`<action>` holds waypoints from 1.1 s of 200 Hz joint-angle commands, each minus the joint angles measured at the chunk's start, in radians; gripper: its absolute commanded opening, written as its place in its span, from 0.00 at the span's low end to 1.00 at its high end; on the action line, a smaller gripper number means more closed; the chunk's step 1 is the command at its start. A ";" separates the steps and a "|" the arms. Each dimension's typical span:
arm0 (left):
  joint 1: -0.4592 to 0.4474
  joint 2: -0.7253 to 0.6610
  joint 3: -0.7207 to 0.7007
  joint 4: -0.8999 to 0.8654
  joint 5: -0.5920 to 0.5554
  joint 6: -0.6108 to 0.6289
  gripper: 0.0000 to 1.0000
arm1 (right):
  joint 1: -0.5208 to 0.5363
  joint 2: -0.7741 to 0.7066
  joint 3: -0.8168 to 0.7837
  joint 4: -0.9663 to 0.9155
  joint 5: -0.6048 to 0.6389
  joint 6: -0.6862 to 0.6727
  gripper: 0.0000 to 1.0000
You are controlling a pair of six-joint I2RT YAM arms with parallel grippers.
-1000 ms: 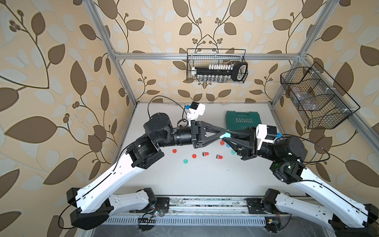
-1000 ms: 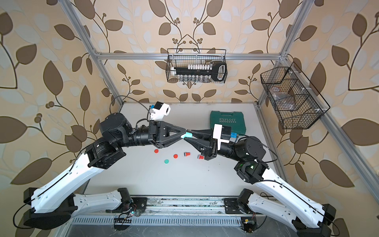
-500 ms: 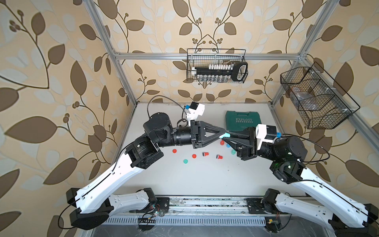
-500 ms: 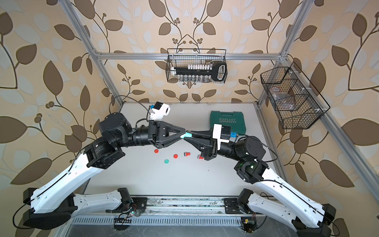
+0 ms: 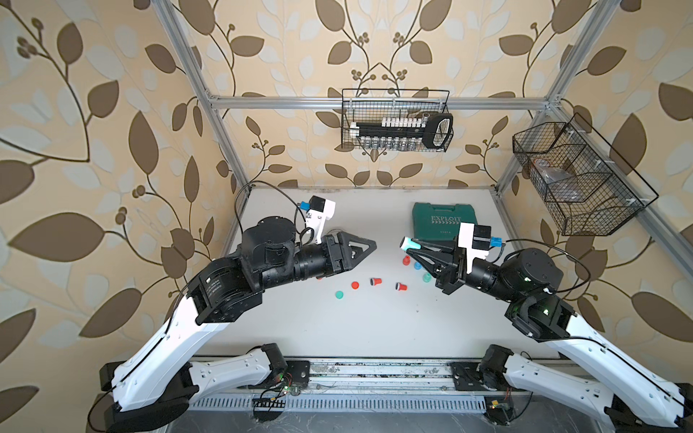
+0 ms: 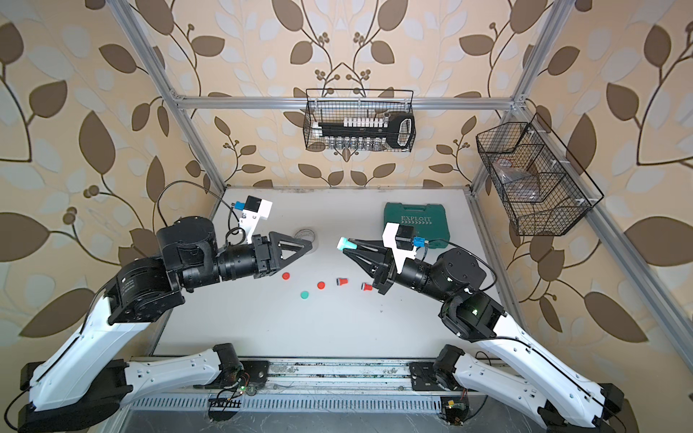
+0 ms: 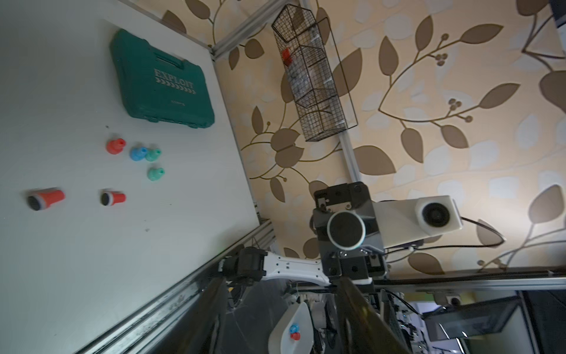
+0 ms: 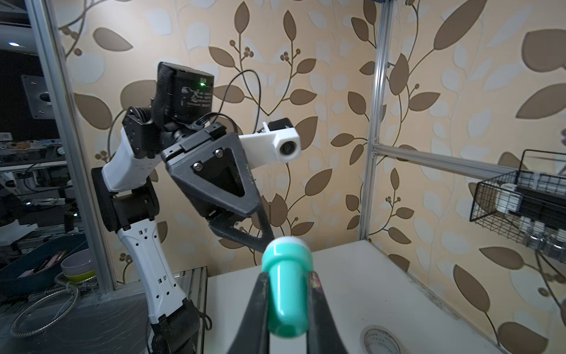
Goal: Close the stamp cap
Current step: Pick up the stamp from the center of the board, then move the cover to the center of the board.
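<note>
Left jaws farther from stamp (image 5: 410,244); "EXPLOIT" case (image 5: 442,221)

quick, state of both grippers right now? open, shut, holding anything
left gripper: open, holding nothing.
right gripper: shut on the teal stamp.

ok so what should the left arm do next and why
Probably lower the open, empty left gripper toward the teal cap lying on the table. The right gripper is shut on the teal stamp, whose dark face looks uncapped in the left wrist view.
</note>
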 commanded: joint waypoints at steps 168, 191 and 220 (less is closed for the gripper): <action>0.219 0.338 -0.538 -0.100 -0.154 0.326 0.18 | -0.010 0.294 0.215 -0.638 0.312 0.248 0.00; 0.246 0.433 -0.519 -0.072 -0.134 0.365 0.11 | -0.012 0.292 0.210 -0.640 0.313 0.250 0.00; 0.275 0.552 -0.501 -0.012 -0.106 0.402 0.02 | -0.016 0.287 0.211 -0.649 0.313 0.249 0.00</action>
